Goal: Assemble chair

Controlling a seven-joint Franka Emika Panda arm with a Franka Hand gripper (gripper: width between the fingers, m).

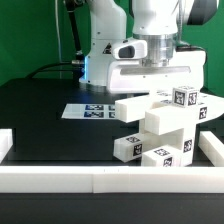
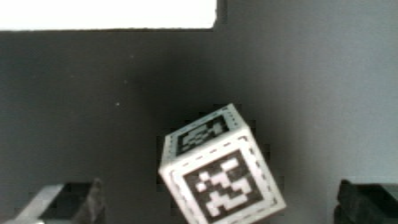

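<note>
White chair parts (image 1: 160,128) are seen stacked on the black tabletop (image 1: 45,110), in front of the pincer (image 1: 158,72), whose jaws are held wide open, empty.

On the table (image 1: 40,105), the chair parts (image 1: 160,125) are piled together at the exterior view's right, stacked one on another. The marker board (image 1: 92,111) lies flat on the table just to the exterior view's left of that pile. The border rail (image 1: 60,180) runs along the table's near edge, in front of the pile, with a side rail (image 1: 213,152) just beyond the pile at the exterior view's right. The gripper (image 1: 160,62) hangs low behind the pile. In the wrist view, one tagged block (image 2: 222,170) lies tilted between the fingertips (image 2: 54,205).
</note>
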